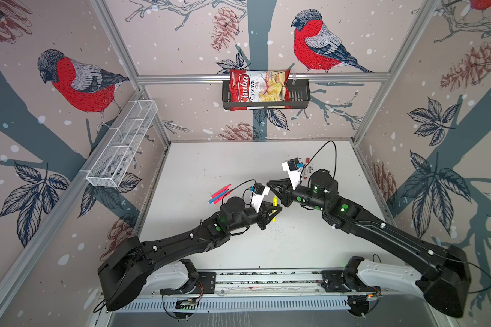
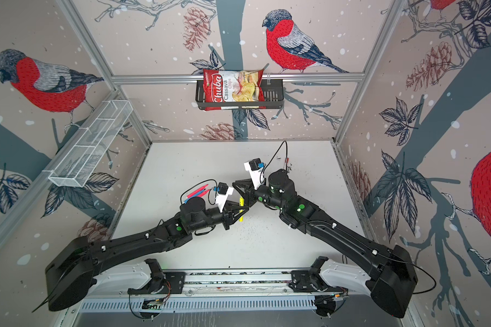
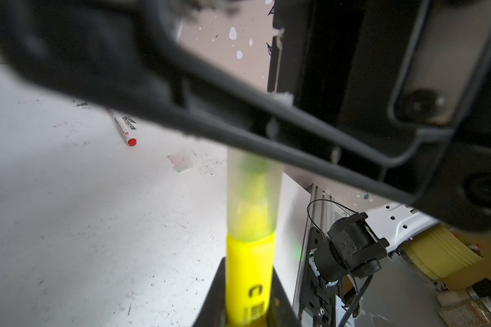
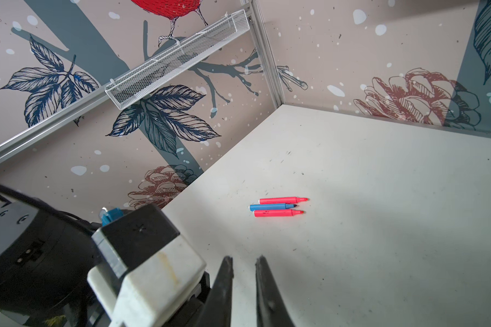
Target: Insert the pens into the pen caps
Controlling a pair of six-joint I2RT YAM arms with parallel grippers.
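Note:
My left gripper (image 3: pixel 248 266) is shut on a yellow pen (image 3: pixel 250 271), held above the table's middle in both top views (image 1: pixel 274 201) (image 2: pixel 241 202). A translucent pen cap (image 3: pixel 254 195) sits over the pen's tip. The cap's far end is hidden behind a finger of my right gripper (image 1: pixel 270 183), which lies across it. My right gripper (image 4: pixel 245 259) is shut, nothing between its tips. A pink pen (image 4: pixel 282 200), a blue pen (image 4: pixel 271 206) and a red pen (image 4: pixel 277 213) lie uncapped together at the left (image 1: pixel 220 194). A white-barrelled pen (image 3: pixel 122 127) and a loose whitish cap (image 3: pixel 180 161) lie on the table.
A white mesh shelf (image 1: pixel 122 144) hangs on the left wall. A black basket (image 1: pixel 298 96) holding a chips bag (image 1: pixel 255 89) hangs on the back wall. The arms' mounting rail (image 1: pixel 267 280) runs along the table's front edge. The white table (image 1: pixel 210 161) is scuffed.

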